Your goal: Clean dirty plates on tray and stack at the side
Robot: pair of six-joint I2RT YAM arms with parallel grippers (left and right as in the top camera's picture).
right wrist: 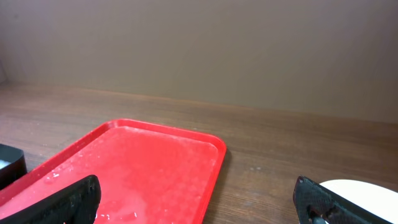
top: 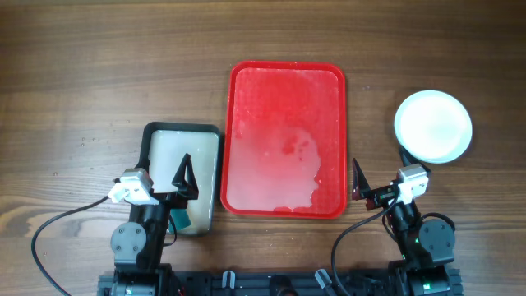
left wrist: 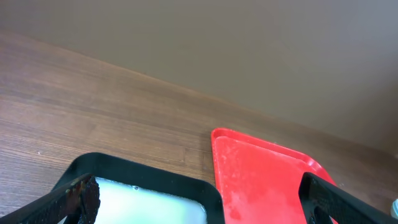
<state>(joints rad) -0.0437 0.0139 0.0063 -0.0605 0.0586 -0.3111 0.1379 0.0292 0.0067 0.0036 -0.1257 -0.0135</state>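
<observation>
The red tray (top: 325, 99) lies in the middle of the counter (top: 99, 66), a pale wet film over its lower-left floor and its left rim just beside a dark-rimmed metal pan (top: 168, 152). The white plate (top: 433, 126) sits apart to the tray's right with wood showing all around it; whether others lie under it cannot be told. The left end effector (top: 186, 174) hangs over the pan's left side and the right end effector (top: 358, 179) just off the tray's lower right corner, both spread wide and holding nothing, above dark wood grain backed by a plain brownish wall (right wrist: 199, 43).
</observation>
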